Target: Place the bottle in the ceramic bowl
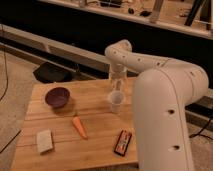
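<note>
**Empty, part-open gripper near cup, upper centre of frame**

The gripper [117,85] hangs off the white arm [162,100] in the upper centre of the frame, over the far edge of the desk [95,116]. The fingers are part open and hold nothing. The gripper is clear of the desk.

Fingers and gripper body are both pale and blend together, so the finger outlines are hard to separate. No label is readable.

A translucent white cup [116,101] stands upright on the desk just below the gripper's fingers in the picture.

The ceramic bowl [57,97] sits left of centre on the desk, dark purple with its opening up, well apart from the cup.

Other items on the desk:
- A carrot [79,127] lies flat at centre-low, pointing diagonally with its tip toward the lower right.
- A pale block [44,141], a sponge or a packet, sits at lower left.
- A dark snack bar [122,142] lies at lower centre-right, just beside the arm body.

The arm's big white body fills the right side of the frame. It is cut off at the bottom edge and hides the right end of the desk. A dark object on the floor [50,74] sits behind the desk at upper left, and I can't identify it.
</note>
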`<state>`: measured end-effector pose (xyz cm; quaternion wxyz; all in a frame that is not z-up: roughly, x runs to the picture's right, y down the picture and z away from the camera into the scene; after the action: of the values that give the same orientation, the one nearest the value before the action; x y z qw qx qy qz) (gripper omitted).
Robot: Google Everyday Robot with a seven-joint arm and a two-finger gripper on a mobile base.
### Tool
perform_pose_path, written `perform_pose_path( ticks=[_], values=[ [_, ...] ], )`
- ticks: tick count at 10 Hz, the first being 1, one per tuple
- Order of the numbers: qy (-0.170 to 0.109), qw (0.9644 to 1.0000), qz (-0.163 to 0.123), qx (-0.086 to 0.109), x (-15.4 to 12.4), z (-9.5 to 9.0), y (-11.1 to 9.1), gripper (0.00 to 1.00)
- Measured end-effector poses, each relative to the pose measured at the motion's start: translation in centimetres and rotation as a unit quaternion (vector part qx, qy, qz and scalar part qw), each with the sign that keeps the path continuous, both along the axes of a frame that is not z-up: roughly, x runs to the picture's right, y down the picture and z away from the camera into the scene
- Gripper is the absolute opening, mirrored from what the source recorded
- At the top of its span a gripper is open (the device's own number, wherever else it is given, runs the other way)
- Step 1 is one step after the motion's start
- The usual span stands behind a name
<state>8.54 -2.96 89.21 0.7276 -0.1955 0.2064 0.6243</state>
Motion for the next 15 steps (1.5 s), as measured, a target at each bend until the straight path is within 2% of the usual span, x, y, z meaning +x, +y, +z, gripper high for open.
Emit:
perform_pose_path(
  ticks=[3, 6, 13, 14, 15],
  values=[
    [0.004, 0.9999, -0.002, 0.01, 0.6, 1.3, -1.4, 0.65],
    [0.01, 0.9997, -0.005, 0.023, 0.9, 1.8, -2.5, 0.65],
    [0.01, 0.9992, 0.01, 0.038, 0.9, 1.7, -3.3, 0.64],
    [0.011, 0.9991, 0.01, 0.038, 1.0, 1.6, -3.2, 0.59],
    [0.01, 0.9991, 0.01, 0.039, 1.0, 1.6, -3.2, 0.49]
  ],
)
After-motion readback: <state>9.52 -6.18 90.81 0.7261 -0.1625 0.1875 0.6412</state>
